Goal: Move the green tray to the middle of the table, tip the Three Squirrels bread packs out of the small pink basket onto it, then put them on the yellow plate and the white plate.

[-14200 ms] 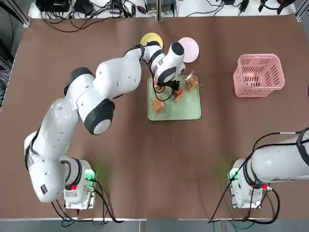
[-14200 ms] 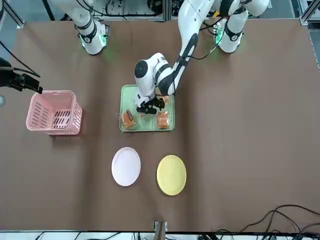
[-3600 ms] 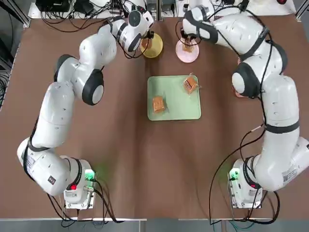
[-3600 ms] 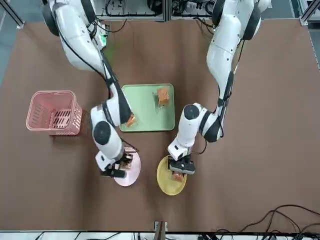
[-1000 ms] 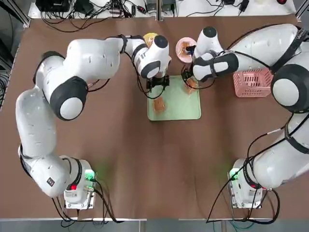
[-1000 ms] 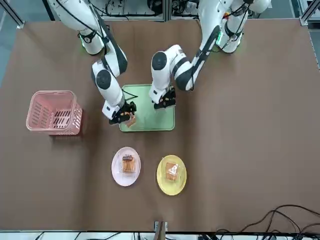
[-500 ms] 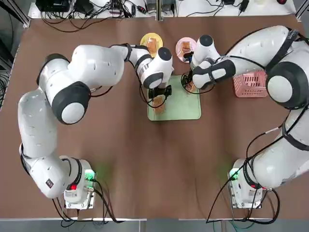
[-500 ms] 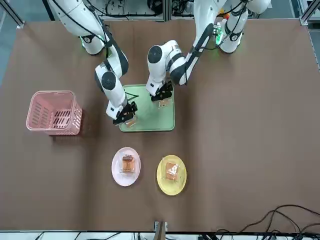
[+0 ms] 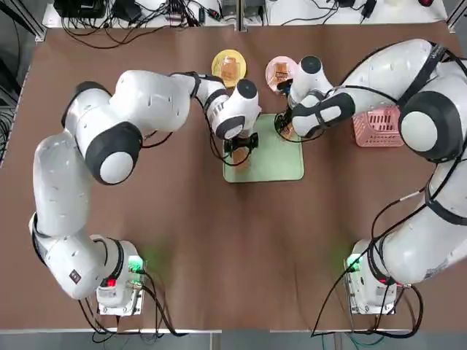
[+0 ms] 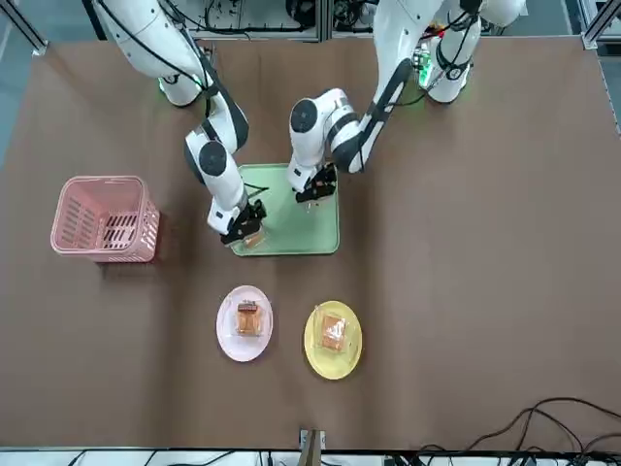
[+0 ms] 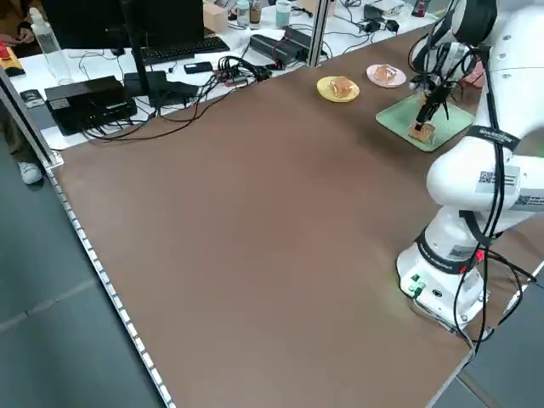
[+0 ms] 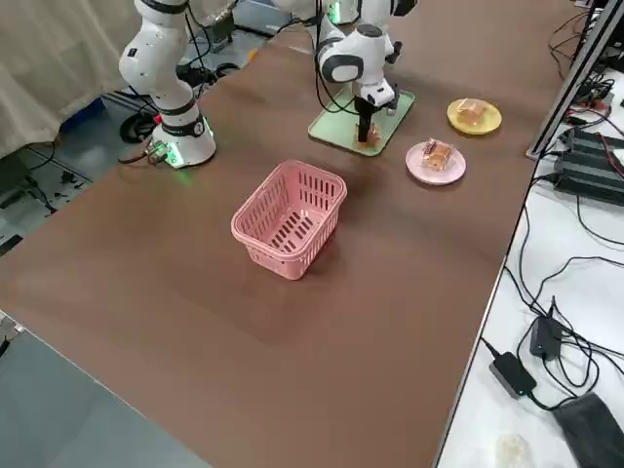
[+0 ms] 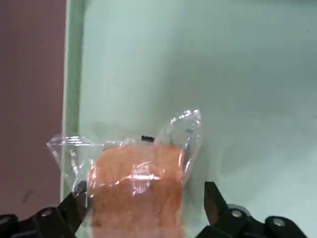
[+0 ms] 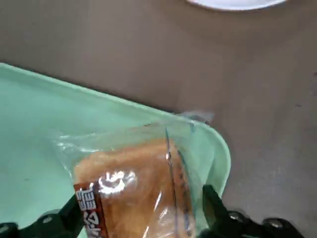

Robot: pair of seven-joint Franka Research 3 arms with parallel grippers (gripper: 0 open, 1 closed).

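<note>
Grey floor (image 11: 51, 340) borders the brown surface at 9 o'clock in the left side view. At 12 o'clock, a white bench (image 11: 170, 64) carries black electronic boxes (image 11: 89, 102), a black keyboard (image 11: 174, 49) and tangled black cables (image 11: 229, 72). Pale curtain (image 12: 49, 58) hangs at 10 o'clock in the right side view.

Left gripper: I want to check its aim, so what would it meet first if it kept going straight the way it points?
Probably the bread pack lying between its open fingers, with the green tray under it.
</note>
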